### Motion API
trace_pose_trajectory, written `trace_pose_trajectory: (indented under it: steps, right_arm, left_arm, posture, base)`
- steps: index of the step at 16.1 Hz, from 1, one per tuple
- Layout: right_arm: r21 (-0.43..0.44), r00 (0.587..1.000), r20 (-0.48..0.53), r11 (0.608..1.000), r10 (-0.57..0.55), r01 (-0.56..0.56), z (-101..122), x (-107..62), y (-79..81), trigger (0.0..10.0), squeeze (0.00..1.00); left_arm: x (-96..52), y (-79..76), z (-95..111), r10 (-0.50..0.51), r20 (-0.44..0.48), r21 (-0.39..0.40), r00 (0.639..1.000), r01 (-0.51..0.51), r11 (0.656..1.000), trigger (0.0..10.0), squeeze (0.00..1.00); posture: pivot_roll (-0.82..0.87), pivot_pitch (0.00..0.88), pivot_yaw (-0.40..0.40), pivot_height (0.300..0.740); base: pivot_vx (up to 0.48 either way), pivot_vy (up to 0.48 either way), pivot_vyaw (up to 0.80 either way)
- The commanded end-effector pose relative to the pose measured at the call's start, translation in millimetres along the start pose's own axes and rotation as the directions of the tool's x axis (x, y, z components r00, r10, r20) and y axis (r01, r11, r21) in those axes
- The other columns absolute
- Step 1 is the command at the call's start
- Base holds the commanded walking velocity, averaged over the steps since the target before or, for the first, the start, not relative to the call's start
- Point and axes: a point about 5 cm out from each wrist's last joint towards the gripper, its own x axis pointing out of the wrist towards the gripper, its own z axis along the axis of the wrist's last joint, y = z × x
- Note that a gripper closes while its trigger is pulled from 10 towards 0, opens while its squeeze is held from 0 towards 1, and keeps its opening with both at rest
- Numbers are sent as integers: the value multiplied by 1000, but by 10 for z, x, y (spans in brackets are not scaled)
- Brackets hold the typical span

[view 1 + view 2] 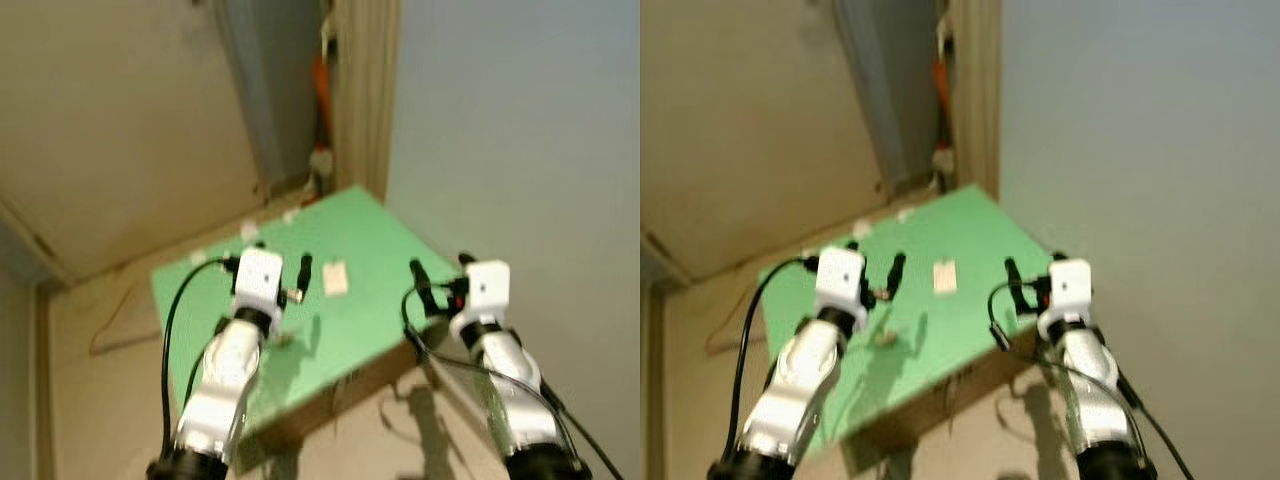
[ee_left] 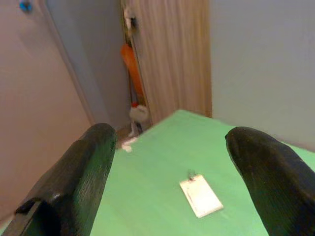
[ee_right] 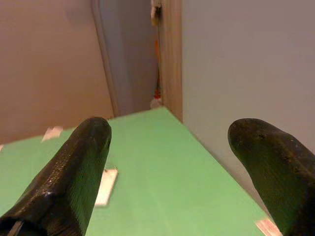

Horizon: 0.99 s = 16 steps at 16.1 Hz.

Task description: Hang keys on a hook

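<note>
A small white hook plate (image 1: 335, 278) lies flat on the green table top (image 1: 370, 235), about midway between my two arms. My left gripper (image 1: 280, 262) hovers just left of it, open and holding nothing. In the left wrist view the plate (image 2: 200, 195) lies ahead, between the black fingers (image 2: 83, 172). My right gripper (image 1: 440, 268) is open over the table's right edge, close to the wall. The plate (image 3: 106, 186) shows beside its finger in the right wrist view. I can make out the hook at the plate's far end.
A pale blue wall (image 1: 520, 130) runs close along the table's right side. Behind the table stand a wooden door frame (image 1: 365, 90) and an orange object (image 1: 320, 95) in the corner. White scraps (image 1: 248, 232) lie at the far edge. A thin cable (image 1: 115, 320) loops across the floor on the left.
</note>
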Motion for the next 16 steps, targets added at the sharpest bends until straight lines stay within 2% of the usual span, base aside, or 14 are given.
trace_pose_trajectory:
  steps: [1,2,4,6,9,12,14,15,16]
  right_arm:
    - [6,999,-4,999,36,-36,-8,-14,104,10000,0]
    - [4,999,-9,999,38,-38,-15,-33,94,10000,0]
    - [-6,999,-26,999,40,-40,-37,-90,58,10000,0]
    - [-21,998,-44,999,45,-46,-51,-169,14,10000,0]
    - [-57,996,-82,997,41,-45,-49,-408,-124,10000,0]
    - [-75,993,-112,996,38,-47,-52,-545,-188,10000,0]
    - [-73,992,-123,997,31,-40,-32,-570,-195,10000,0]
    - [-72,991,-127,997,31,-40,-16,-596,-195,10000,0]
    - [-73,991,-130,997,31,-41,-10,-608,-198,10000,0]
  left_arm:
    - [5,163,-136,70,-88,5,994,-70,998,10000,0]
    - [7,204,-164,92,-101,-11,991,-93,996,10000,0]
    - [20,278,-284,124,-153,10,980,-124,992,10000,0]
    - [56,287,-404,111,-201,-8,973,-115,993,10000,0]
    - [119,255,-542,97,-261,15,960,-97,995,10000,0]
    - [134,271,-622,162,-317,40,935,-158,987,10000,0]
    - [102,224,-709,150,-336,33,930,-148,988,10000,0]
    - [107,138,-729,104,-331,27,938,-101,995,10000,0]
    - [113,119,-733,98,-333,27,938,-94,995,10000,0]
  posture:
    - [-166,0,101,740]
    - [-172,4,100,740]
    - [-185,23,90,740]
    - [-208,49,75,740]
    - [-279,118,37,740]
    - [-309,123,38,740]
    - [-316,127,41,740]
    - [-318,133,37,740]
    - [-322,144,30,740]
  base:
    - [0,0,0]
    - [0,0,0]
    - [0,0,0]
    - [0,0,0]
    - [0,0,0]
    - [0,0,0]
    - [0,0,0]
    - [0,0,0]
    - [0,0,0]
